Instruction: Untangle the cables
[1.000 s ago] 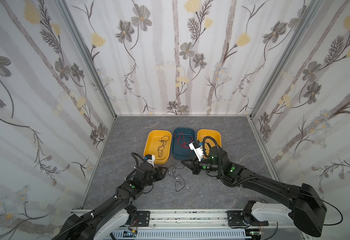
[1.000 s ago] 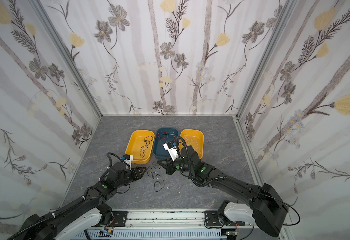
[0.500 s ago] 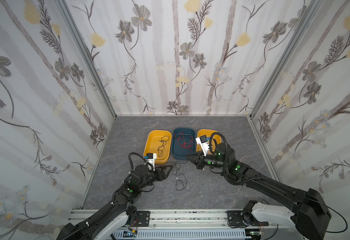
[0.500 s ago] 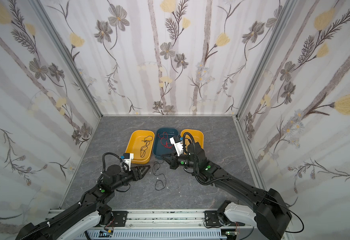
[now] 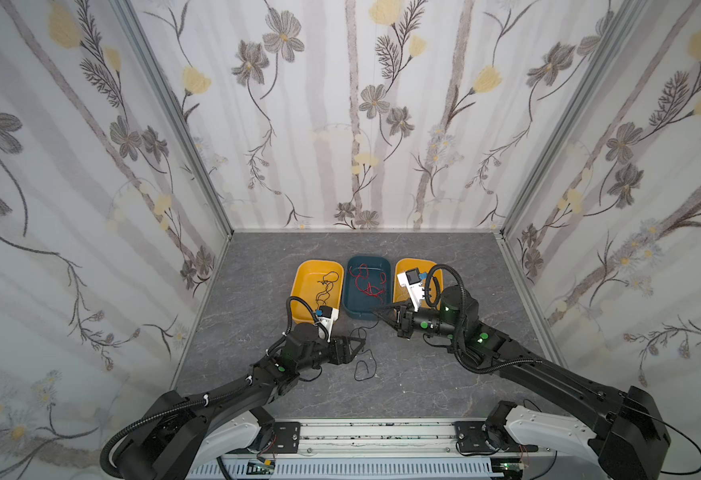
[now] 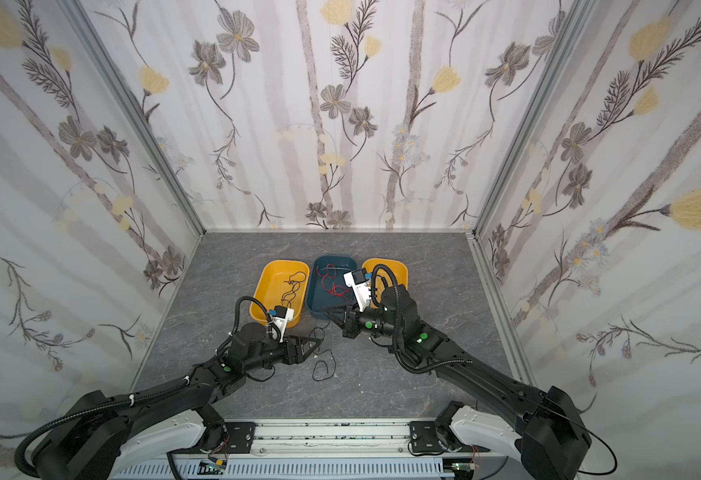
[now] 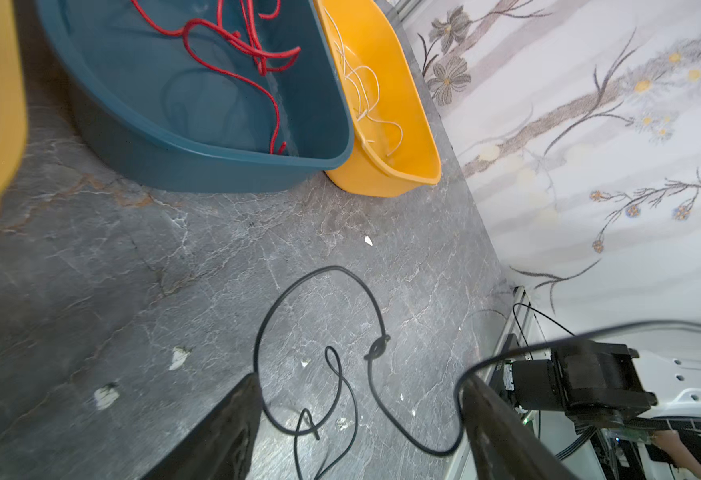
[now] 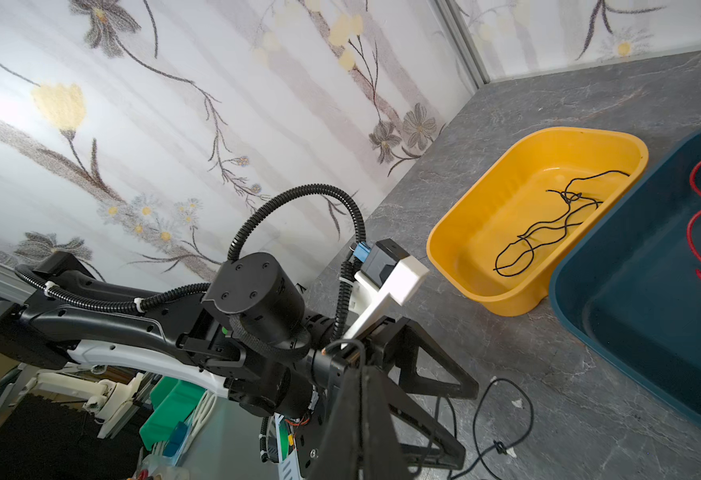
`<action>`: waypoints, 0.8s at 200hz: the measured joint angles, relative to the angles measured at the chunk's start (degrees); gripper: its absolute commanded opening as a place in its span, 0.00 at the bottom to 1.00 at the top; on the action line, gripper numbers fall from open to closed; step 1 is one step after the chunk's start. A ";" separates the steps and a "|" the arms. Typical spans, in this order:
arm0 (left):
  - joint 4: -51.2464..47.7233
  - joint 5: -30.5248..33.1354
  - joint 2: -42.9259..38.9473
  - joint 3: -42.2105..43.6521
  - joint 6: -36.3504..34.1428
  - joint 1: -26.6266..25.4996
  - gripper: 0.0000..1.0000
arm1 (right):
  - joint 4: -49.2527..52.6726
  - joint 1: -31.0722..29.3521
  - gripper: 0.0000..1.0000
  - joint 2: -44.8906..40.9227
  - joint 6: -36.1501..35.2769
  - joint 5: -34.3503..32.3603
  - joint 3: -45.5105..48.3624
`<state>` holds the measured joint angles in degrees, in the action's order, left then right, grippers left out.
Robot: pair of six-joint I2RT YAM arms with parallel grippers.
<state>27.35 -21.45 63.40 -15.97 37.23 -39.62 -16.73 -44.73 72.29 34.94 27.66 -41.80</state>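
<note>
A thin black cable (image 5: 364,367) lies in loose loops with a small knot (image 7: 377,345) on the grey floor. In both top views my left gripper (image 5: 356,348) hovers at its left side, open; the loops lie between and beyond its fingers (image 7: 240,415), untouched. My right gripper (image 5: 376,311) is shut in front of the blue bin (image 5: 357,312), and one end of the black cable (image 8: 350,347) curls out of its closed tip. Red cables (image 5: 366,282) lie in the blue bin, another black cable (image 8: 548,232) in the left yellow bin (image 5: 303,307), and white cables (image 7: 361,83) in the right yellow bin (image 7: 407,174).
The three bins stand side by side at mid-floor, the right one (image 5: 413,266) partly hidden behind my right wrist. Flowered walls close in the left, back and right sides (image 5: 353,124). A metal rail (image 5: 365,432) runs along the near edge.
My left gripper's jaws have opened wider beside the black cable. My right gripper, still shut, has moved back and to the right toward the blue bin, drawing the cable end with it.
</note>
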 measured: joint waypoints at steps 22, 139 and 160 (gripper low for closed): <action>1.38 0.26 3.96 -0.22 -0.85 -0.42 0.76 | -0.11 0.00 0.00 -0.52 0.42 0.76 0.02; 16.63 -1.20 15.63 -0.74 1.22 -1.25 0.59 | -3.76 2.08 0.00 0.20 2.54 2.27 2.32; 20.63 -1.90 18.64 -1.11 3.21 -1.44 0.54 | -5.05 2.08 0.00 1.05 2.60 2.38 2.43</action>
<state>47.99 -23.35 82.04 -17.08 40.45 -41.06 -21.78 -42.65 73.34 37.54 30.04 -39.38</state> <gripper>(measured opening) 0.557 0.049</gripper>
